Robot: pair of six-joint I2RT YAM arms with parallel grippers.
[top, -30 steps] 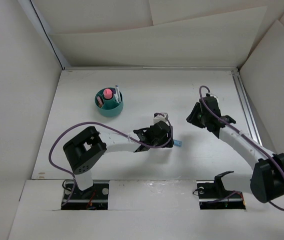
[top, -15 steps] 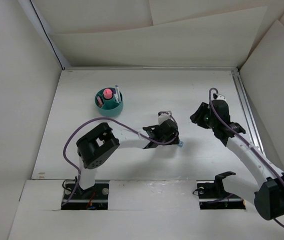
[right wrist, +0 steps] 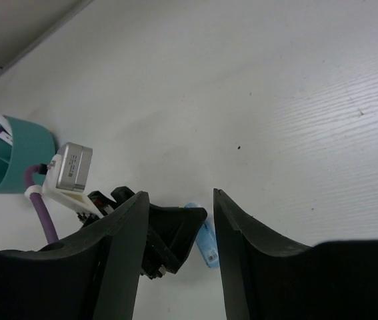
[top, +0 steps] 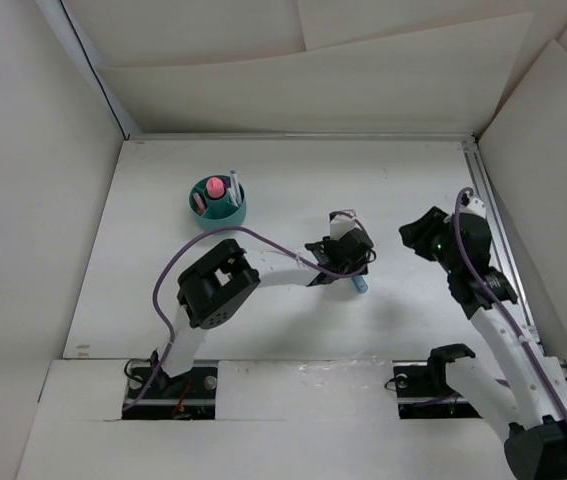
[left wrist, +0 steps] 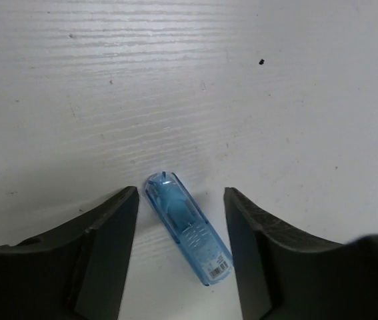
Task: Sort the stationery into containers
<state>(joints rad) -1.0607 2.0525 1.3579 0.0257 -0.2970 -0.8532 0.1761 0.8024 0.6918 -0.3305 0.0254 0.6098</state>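
Blue stationery piece (left wrist: 189,237): a short, translucent blue stub lying flat on the white bench (top: 163,270). It sits at lower centre of the left wrist view, slanted, with a barcode sticker on the end nearer the camera. In the top view it is a small blue sliver just right of centre.

Left end effector (left wrist: 181,195): released. Its two dark fingers stand on either side of the blue piece's far end, and a strip of bare bench shows on each side. In the top view it hangs over the middle of the bench.

Right end effector (right wrist: 181,197): released, with nothing held between its fingers. In the top view it is at the right, well apart from the blue piece. Its own camera sees the left end effector and the blue piece in the lower centre of the frame.

Teal desk cup (top: 203,215): upright in the upper left of the bench, well apart from both arms.

Cup contents: a pink stubby piece (top: 216,187) near the middle and slim white pens (top: 233,185) leaning at the right rim. A further pinkish item seems to sit at the left side, but it is too small to name.

Purple cable (top: 263,240): loops along the left arm.
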